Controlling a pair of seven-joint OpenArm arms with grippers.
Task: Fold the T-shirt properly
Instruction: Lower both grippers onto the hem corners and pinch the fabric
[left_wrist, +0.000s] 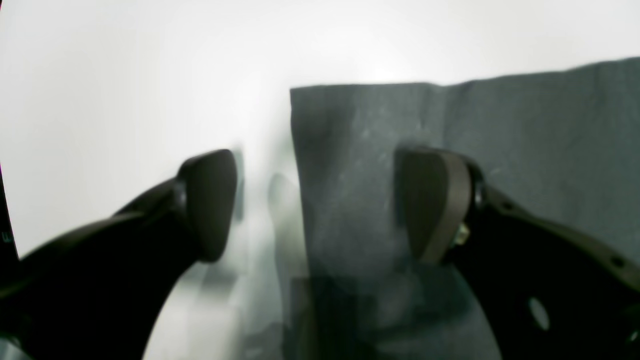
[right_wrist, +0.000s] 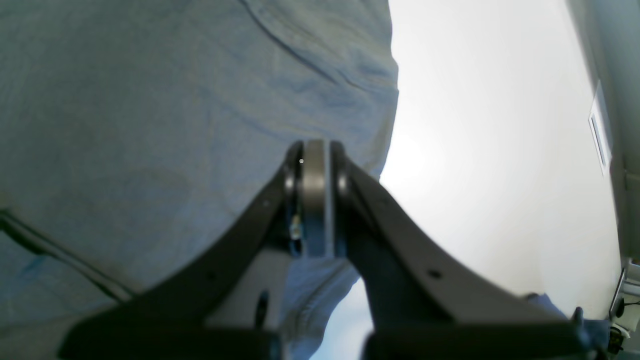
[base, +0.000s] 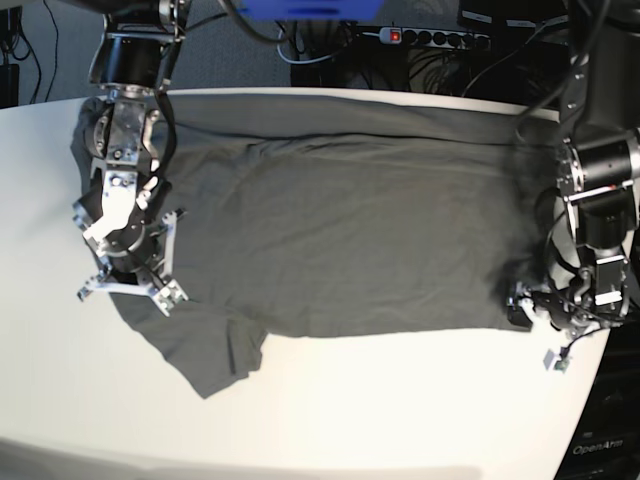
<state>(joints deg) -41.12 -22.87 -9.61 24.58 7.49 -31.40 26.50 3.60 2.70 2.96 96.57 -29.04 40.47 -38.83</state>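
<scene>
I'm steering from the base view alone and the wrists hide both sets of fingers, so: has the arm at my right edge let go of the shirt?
Observer: Yes. The left gripper is open, with a folded edge of the T-shirt lying loose between its fingers.
Operator: And the arm at my left edge?
Observer: The right gripper is shut; its fingers are pressed together above the cloth, near its edge.
Operator: Is it pinching fabric?
Observer: No; the right wrist view shows no fabric between the fingers.
</scene>
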